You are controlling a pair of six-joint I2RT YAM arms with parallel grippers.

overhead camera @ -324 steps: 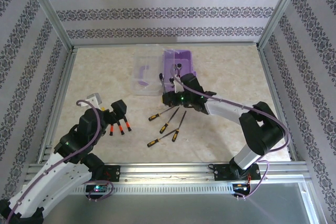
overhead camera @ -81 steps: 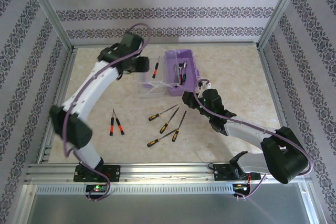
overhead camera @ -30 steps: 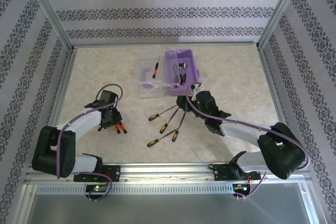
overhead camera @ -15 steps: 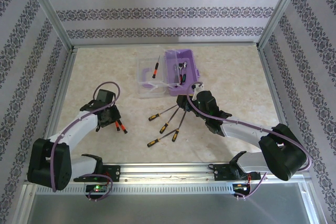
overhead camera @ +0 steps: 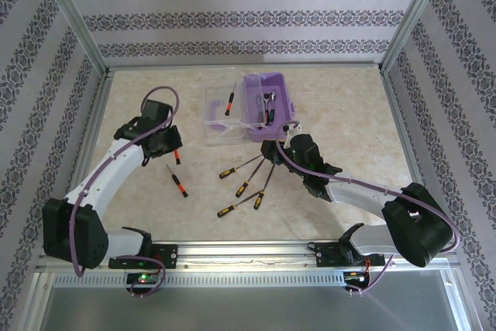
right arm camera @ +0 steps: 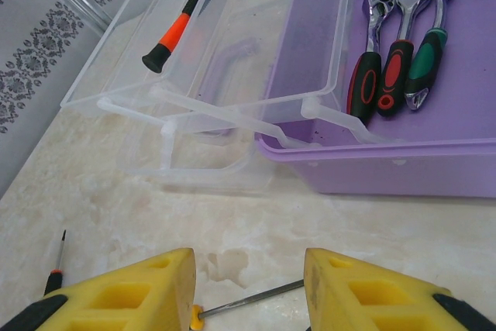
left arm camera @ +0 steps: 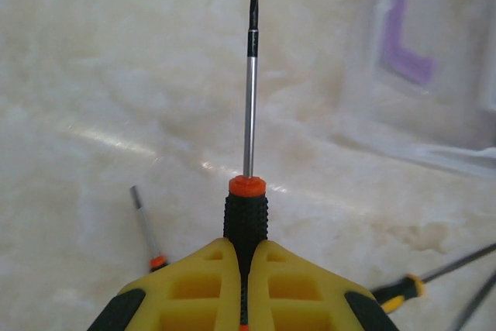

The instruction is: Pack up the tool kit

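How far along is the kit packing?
Done: three ratchets in the lilac base, an orange-handled screwdriver in the clear lid.
In hand: left end effector shut on a black-gripped screwdriver.
Left: five loose screwdrivers on the table; right end effector open above one.

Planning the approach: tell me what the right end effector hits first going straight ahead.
Probably the screwdriver shaft lying between the right end effector's fingertips; past that, the lilac wall of the tool kit. Depth is unclear.

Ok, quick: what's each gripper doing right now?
Left gripper: closed on a screwdriver.
Right gripper: open, holding nothing.
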